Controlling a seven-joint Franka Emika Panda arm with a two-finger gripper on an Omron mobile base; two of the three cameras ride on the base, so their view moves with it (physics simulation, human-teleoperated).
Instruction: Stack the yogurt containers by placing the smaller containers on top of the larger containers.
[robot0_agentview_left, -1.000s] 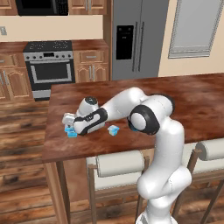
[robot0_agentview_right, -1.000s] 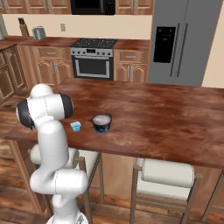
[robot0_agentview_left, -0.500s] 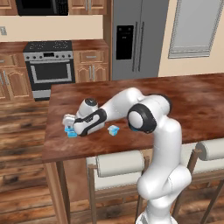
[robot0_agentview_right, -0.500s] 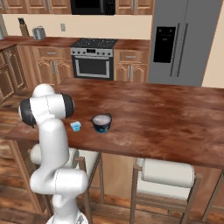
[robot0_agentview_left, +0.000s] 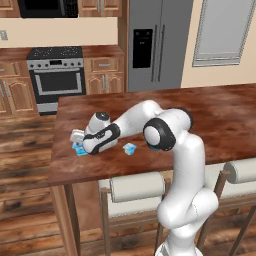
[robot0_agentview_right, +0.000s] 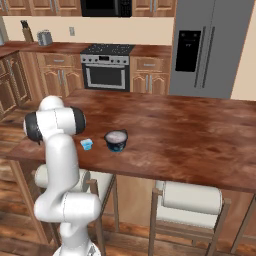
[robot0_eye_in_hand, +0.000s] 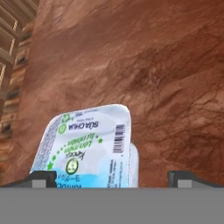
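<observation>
A white robot arm reaches down to a dark wooden counter (robot0_agentview_left: 210, 115). In the left base view its gripper (robot0_agentview_left: 78, 143) sits at the left middle of the frame, low over a small light-blue yogurt cup (robot0_agentview_left: 78, 148) near the counter's left edge. Compared with half a second ago, the arm and cup look almost unchanged.

In the hand view, this cup (robot0_eye_in_hand: 87, 148) fills the lower left, lid toward the camera. The two dark fingertips stand wide apart at the bottom; the cup lies beside the left one, and whether it is gripped cannot be told.

A second small cup (robot0_agentview_left: 130, 148) sits near the frame's centre. In the right base view it (robot0_agentview_right: 87, 144) stands just left of the dark round tub (robot0_agentview_right: 116, 140).
</observation>
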